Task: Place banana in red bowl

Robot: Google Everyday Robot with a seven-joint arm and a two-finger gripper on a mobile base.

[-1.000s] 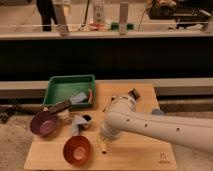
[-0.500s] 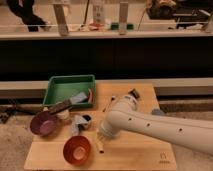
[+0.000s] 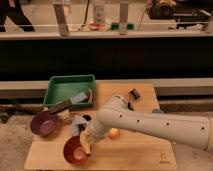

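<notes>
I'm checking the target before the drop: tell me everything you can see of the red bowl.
The round red-orange plastic bowl stands upright on the pale wooden board near its front left corner, its inside shiny. The robot's hand hangs over its right rim with the small pale-yellow banana; whether that touches the bowl cannot be told. A round purple bowl sits apart, behind and to the left.

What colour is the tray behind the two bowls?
Green; the tray shows best in the camera view. The hand is over the red bowl.
</notes>
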